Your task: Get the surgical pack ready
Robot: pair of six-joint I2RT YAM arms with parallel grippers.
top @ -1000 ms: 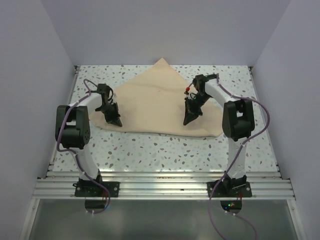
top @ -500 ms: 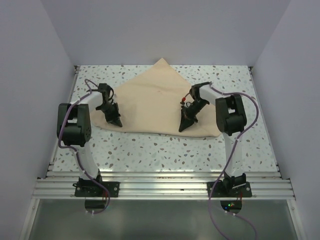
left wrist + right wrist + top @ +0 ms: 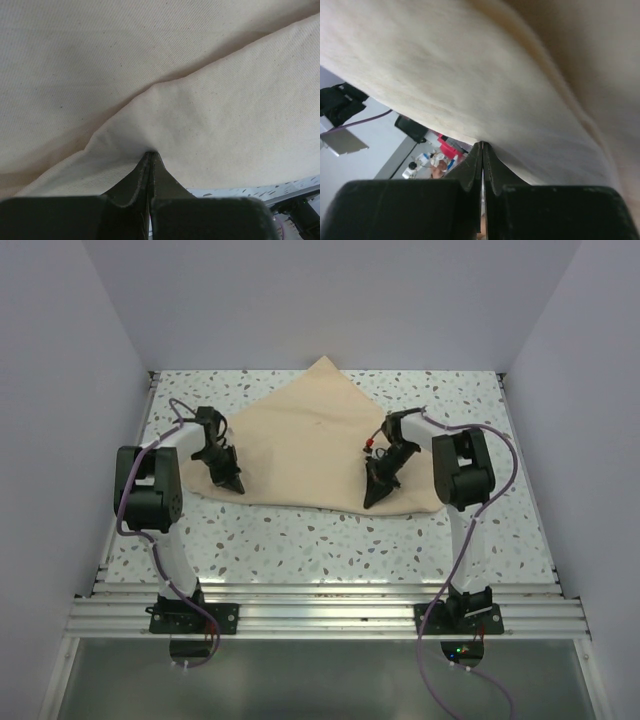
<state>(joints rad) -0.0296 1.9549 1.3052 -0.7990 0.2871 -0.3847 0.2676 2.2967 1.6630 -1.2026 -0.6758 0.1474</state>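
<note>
The surgical pack is a wide beige-tan wrap spread flat over the speckled table, with one corner pointing to the far wall. My left gripper is at the wrap's left front edge. In the left wrist view its jaws are shut and pinch a raised fold of the wrap. My right gripper is at the wrap's front edge, right of centre. In the right wrist view its jaws are shut on the lifted edge of the wrap.
The speckled tabletop shows in front of the wrap, with walls on three sides. An aluminium rail with both arm bases runs along the near edge. The tabletop also shows under the wrap in the left wrist view.
My right gripper has moved mainly down, carrying the wrap's front edge. My left gripper has stayed almost still.
</note>
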